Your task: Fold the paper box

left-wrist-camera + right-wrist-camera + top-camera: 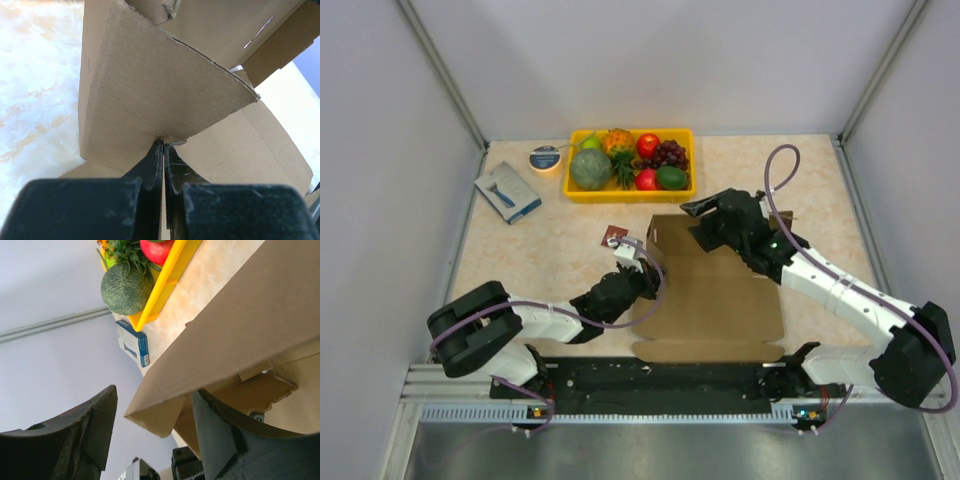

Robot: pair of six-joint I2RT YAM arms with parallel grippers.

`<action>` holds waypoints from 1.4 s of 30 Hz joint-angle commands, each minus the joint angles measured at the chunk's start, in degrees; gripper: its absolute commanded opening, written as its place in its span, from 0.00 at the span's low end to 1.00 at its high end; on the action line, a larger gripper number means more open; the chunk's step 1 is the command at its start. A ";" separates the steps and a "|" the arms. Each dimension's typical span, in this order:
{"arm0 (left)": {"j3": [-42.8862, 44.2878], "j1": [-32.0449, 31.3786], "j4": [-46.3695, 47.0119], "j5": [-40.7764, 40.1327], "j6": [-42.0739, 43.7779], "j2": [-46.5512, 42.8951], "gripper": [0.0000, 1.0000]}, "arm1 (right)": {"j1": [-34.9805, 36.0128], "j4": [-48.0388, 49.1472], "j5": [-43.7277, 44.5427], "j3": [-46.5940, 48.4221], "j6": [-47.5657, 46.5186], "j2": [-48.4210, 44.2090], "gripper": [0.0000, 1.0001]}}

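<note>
Plain brown box (715, 305) on a beige, marbled tabletop (545, 250).
At the far side, a yellow tray (620, 196) holds a green netted melon (590, 169), red fruit (648, 145) and dark purple grapes (670, 153). The packet (508, 192) at far left is blue and grey. The left hand (163, 146) and right hand (155, 405) are black.

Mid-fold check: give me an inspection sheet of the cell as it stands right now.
Surface: beige marbled table, no spills seen.
Job's things: paper box partly folded, far wall raised, near flap flat.
Clutter: yellow fruit tray, blue packet, tape roll, small card, all apart from the box.
Grippers: left gripper shut at a raised flap's fold; right gripper open, straddling a wall's corner.
Cables: purple cable loops up off the right arm.
Surroundings: grey walls, nothing else seen.
</note>
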 commanded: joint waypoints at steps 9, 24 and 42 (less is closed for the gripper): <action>-4.85 -0.14 -0.96 0.39 0.20 -3.04 0.00 | 0.02 5.90 5.22 -2.02 -7.25 0.91 0.26; -3.82 -0.14 -1.67 3.02 -0.33 -4.73 0.00 | 0.28 12.93 4.96 -7.04 -12.01 2.57 0.08; 12.72 0.04 -1.57 -2.77 3.78 10.23 0.20 | 0.99 14.33 6.02 -13.80 -8.14 -1.65 0.07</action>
